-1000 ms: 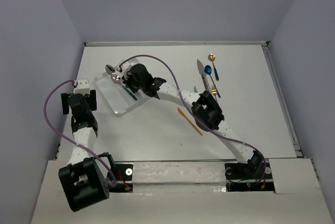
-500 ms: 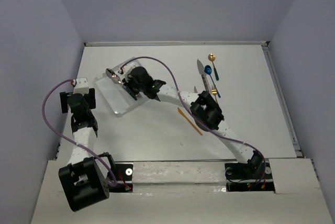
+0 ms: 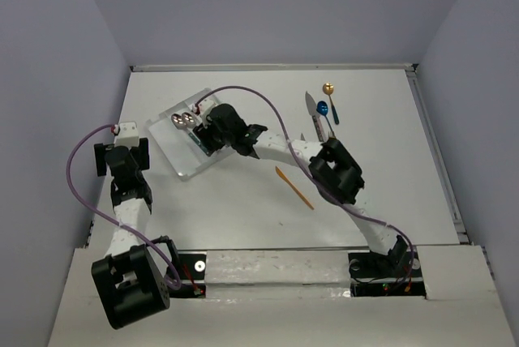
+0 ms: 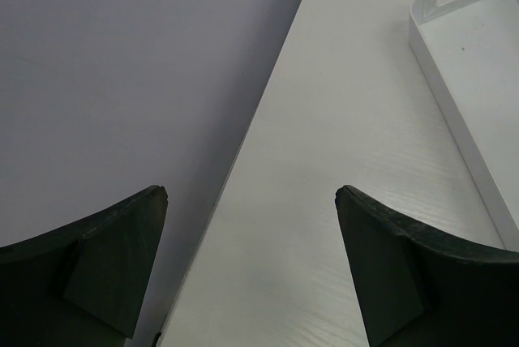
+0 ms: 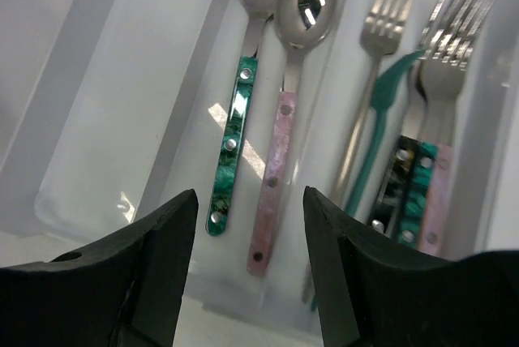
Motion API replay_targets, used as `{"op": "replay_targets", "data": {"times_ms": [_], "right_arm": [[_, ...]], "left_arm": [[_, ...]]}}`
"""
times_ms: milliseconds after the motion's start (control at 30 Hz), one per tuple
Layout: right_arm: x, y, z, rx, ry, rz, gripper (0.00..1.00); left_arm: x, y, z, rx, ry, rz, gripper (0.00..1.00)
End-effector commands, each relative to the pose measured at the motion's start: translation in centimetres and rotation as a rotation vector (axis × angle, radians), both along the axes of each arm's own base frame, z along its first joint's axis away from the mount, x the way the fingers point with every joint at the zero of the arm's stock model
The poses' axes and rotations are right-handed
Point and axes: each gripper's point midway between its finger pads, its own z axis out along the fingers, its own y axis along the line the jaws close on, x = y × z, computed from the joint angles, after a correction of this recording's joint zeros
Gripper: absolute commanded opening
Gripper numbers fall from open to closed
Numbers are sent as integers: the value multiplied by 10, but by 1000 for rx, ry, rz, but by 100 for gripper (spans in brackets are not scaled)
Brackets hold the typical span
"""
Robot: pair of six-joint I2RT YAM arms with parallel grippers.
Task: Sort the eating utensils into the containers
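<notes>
The right gripper [image 5: 249, 217] hangs over the near-right end of the clear tray [image 3: 166, 146], its jaws spread wide and holding nothing. Under it, the middle compartment holds two spoons side by side, one teal-handled [image 5: 231, 148] and one pink-handled [image 5: 272, 177]. The compartment to their right holds forks [image 5: 442, 31] packed close together. The tray sits slanted at the far left of the table [image 3: 243, 217]. The left gripper [image 4: 251, 197] is also wide and empty, near the table's left edge where it meets the wall [image 4: 122, 55], with the tray's rim to its right. An orange utensil [image 3: 293, 187] lies alone mid-table with bare surface around it. A knife [image 3: 313, 110], a blue spoon [image 3: 323, 108] and a gold spoon [image 3: 328, 88] cluster far right.
</notes>
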Motion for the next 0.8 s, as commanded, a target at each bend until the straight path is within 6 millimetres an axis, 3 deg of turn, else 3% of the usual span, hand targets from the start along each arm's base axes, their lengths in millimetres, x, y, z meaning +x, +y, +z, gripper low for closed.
{"op": "replay_targets", "data": {"times_ms": [0, 33, 100, 133, 167, 200, 233, 267, 300, 367, 400, 433, 533, 767], "right_arm": [[11, -45, 140, 146, -159, -163, 61], [12, -70, 175, 171, -192, -225, 61], [11, -117, 152, 112, -86, -328, 62], [24, -158, 169, 138, -66, -414, 62], [16, -189, 133, 93, 56, -488, 63], [17, -215, 122, 86, 112, -542, 63], [27, -260, 123, 117, 157, -630, 63], [26, -283, 96, 91, 227, -682, 63], [8, -312, 69, 73, 313, -752, 64], [3, -364, 46, 35, 352, -902, 64], [-14, -384, 25, -36, 361, -959, 64], [-16, -411, 20, -109, 299, -1072, 65], [-37, -431, -6, -175, 358, -1118, 67], [-54, -433, -36, -214, 449, -1124, 68]], "left_arm": [[0, -1, 13, 17, -58, -8, 98], [0, -2, 13, 16, -59, -12, 98], [-1, -4, 13, 15, -59, -21, 98], [-1, -5, 11, 12, -55, -26, 98], [-1, -6, 12, 13, -56, -31, 98], [-2, -6, 11, 14, -53, -33, 98], [-2, -6, 11, 14, -53, -34, 98], [-2, -6, 11, 15, -53, -35, 98], [-3, -7, 11, 17, -55, -38, 98], [-4, -8, 12, 19, -59, -40, 98], [-5, -8, 12, 21, -58, -40, 99], [-5, -8, 12, 23, -58, -41, 99], [-7, -9, 13, 26, -62, -41, 99], [-14, -11, 18, 18, -48, -39, 99]]}}
